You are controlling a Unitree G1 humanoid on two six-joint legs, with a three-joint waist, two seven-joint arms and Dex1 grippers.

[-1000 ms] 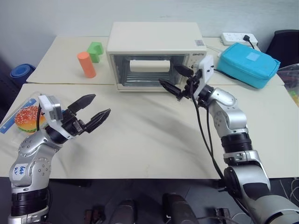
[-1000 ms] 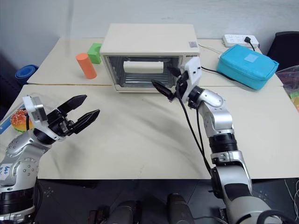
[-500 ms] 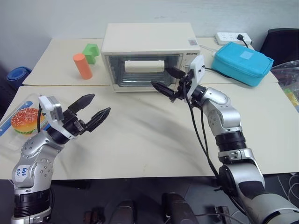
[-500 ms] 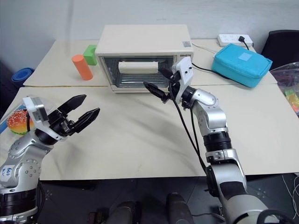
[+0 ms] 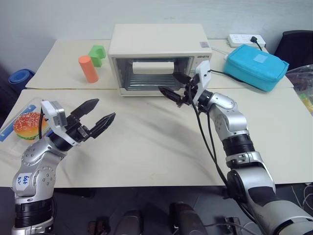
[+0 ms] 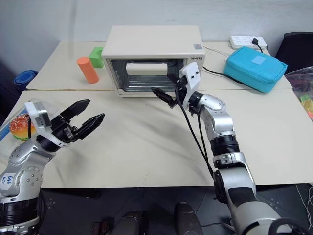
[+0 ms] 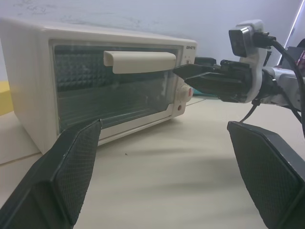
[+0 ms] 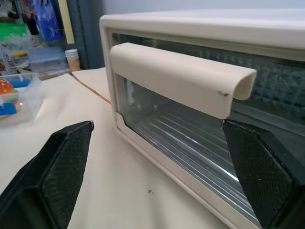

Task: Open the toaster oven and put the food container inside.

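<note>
Table: beige table (image 5: pixel 161 147) is carrying everything, with a grey wall behind it.
Toaster oven: toaster oven (image 5: pixel 159 46) is standing at the far middle, its glass door closed, bar handle (image 8: pixel 181 78) across the top of the door.
Right gripper: right gripper (image 5: pixel 175 84) is hovering just in front of the door, below the handle, fingers spread apart, holding nothing.
Left gripper: left gripper (image 5: pixel 95 113) is hanging over the near left of the table, fingers spread, empty.
Food container: food container (image 5: pixel 22 128) with the burger is lying at the left edge, beside the left arm.
Others: orange cylinder (image 5: pixel 88 69), green block (image 5: pixel 98 55), teal pouch (image 5: pixel 255 67).

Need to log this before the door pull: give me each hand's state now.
Left hand: open, holding nothing.
Right hand: open, holding nothing, in front of the cream-white boxy toaster oven's closed glass door.
</note>
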